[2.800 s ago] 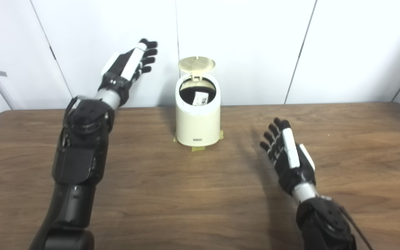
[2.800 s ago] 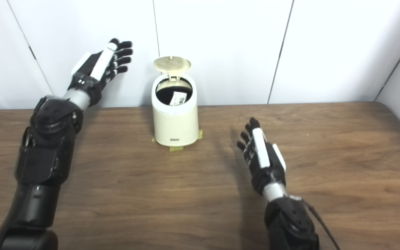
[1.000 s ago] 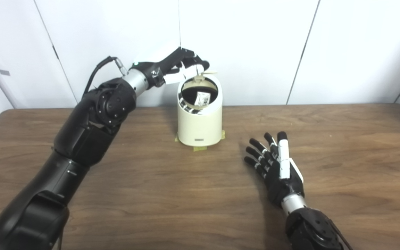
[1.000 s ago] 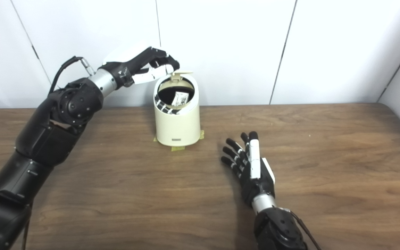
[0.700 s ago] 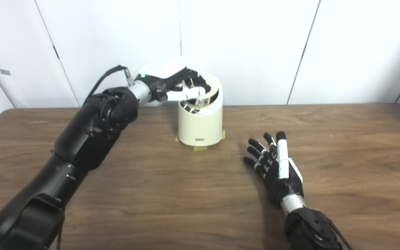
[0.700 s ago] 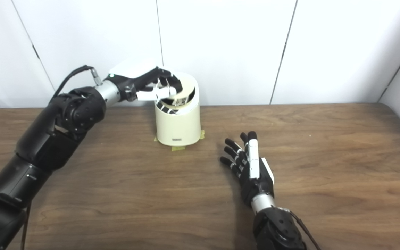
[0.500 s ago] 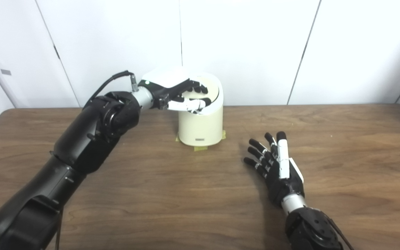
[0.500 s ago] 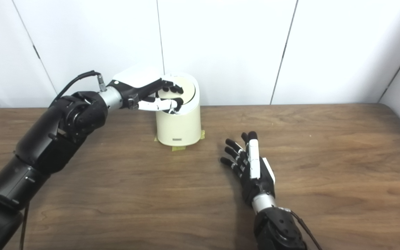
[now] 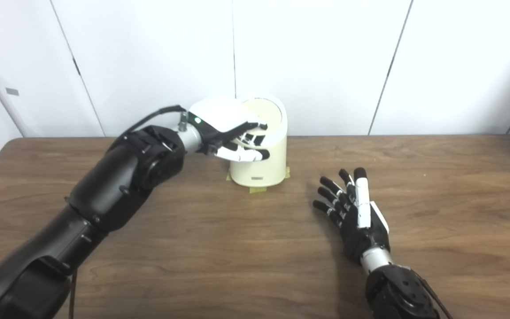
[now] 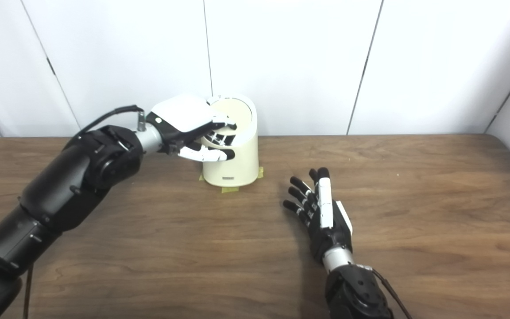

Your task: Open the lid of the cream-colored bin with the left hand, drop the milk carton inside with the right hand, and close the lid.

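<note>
Cream-colored bin (image 9: 261, 166) standing near the far edge of the brown table (image 9: 219, 248), close to the white wall (image 9: 326, 62), with bits of yellow tape (image 9: 257, 189) under its foot. Lid (image 9: 267, 116) lying down flat on top, shut. Milk carton not to be seen, hidden if inside.

Left hand (image 9: 227, 133) lying over the near left part of the bin top, white back up, fingers (image 9: 245, 155) bent and spread a little, reaching over the rim and down the front of the bin. Holding nothing, loose and released; whether touching the lid or just over it, cannot tell. Big black left arm (image 9: 122, 177) slanting across the left side of the table and filling that side.

Right hand (image 10: 321, 219) low over the table to the right of the bin, well apart from it, fingers (image 10: 297, 195) straight and spread, holding nothing. Not resting on the wood but held above.

Lots of bare wood in front of the bin, between the two arms, and far out to the right edge. Tight spot only behind the bin, by the wall
</note>
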